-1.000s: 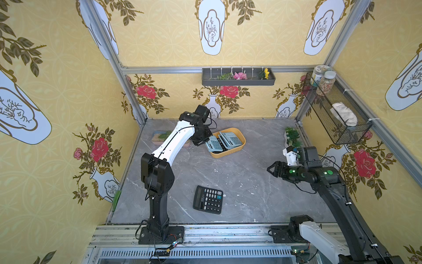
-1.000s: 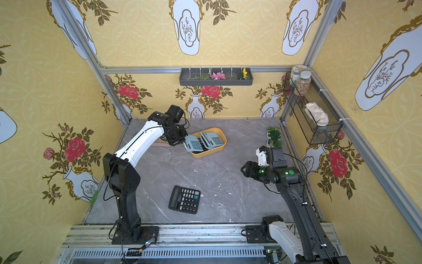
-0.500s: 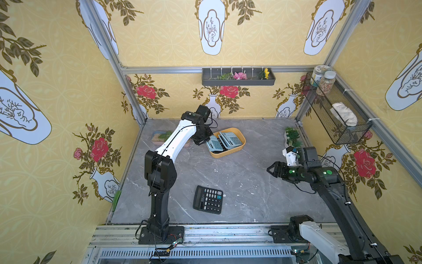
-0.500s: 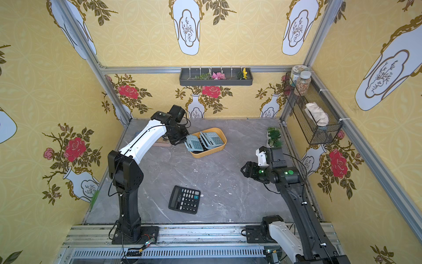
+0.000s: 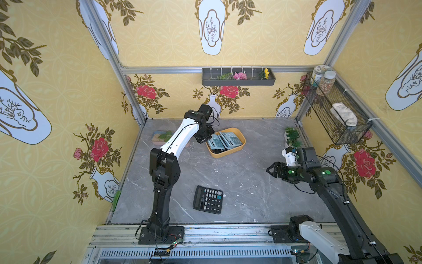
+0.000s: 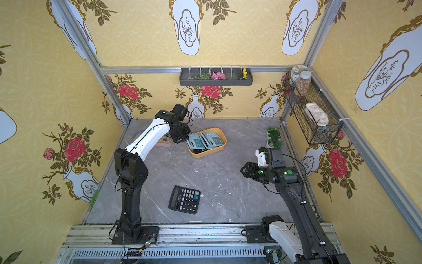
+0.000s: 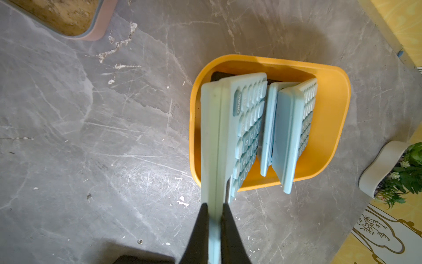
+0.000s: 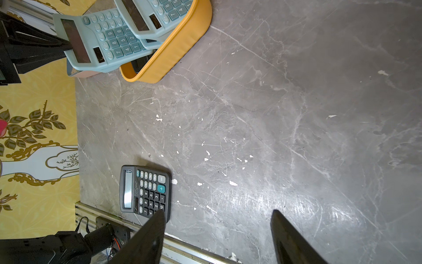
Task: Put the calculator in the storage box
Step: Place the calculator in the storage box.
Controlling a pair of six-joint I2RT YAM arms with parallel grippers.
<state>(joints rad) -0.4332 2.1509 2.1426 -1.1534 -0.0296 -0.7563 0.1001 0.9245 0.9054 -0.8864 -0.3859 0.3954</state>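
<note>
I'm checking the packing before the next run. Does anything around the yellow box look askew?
Yes. In the storage box the blue calculators lean on edge rather than flat, and the held calculator in the left claw sticks out over the rim. A black calculator lies apart on the table, outside the box.

Bright, even light; soft shadows

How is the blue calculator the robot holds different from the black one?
The held blue calculator is pale blue; the black calculator is black. The held blue calculator hangs tilted, pinched by the left tool, partly over the storage box; the black calculator lies flat on the table, untouched. Both have number keys and a display.
</note>
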